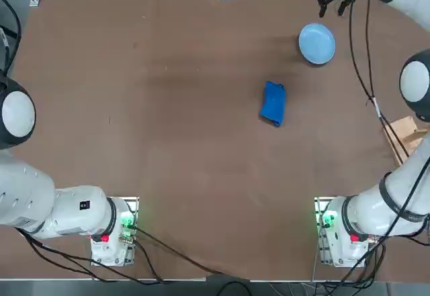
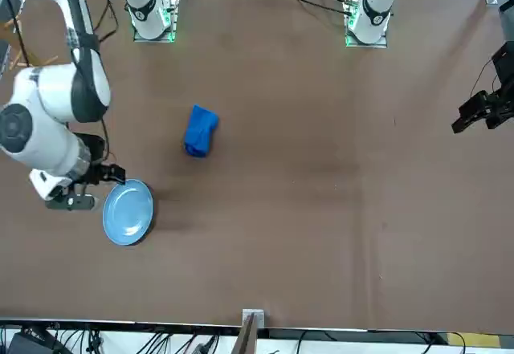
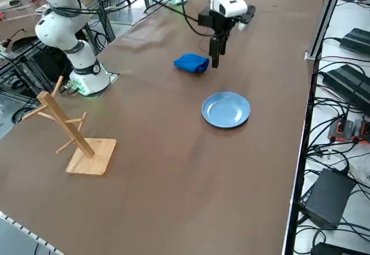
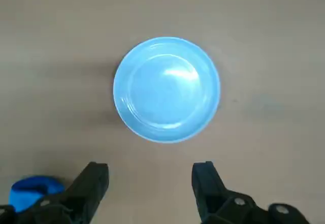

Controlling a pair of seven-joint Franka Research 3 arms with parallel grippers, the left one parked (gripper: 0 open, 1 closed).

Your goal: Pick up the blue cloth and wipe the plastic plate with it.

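White rounded right arm [image 2: 56, 113] — black cables, black end effector [image 4: 150, 183] — green-lit base.

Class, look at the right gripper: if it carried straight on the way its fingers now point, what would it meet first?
The right gripper is open and points down. Straight below looks like the plastic plate, apart from the blue cloth. Its height is hard to judge.

place: robot lab | evidence: arm bases [image 1: 114, 232] (bolted down), cables [image 3: 324, 145]
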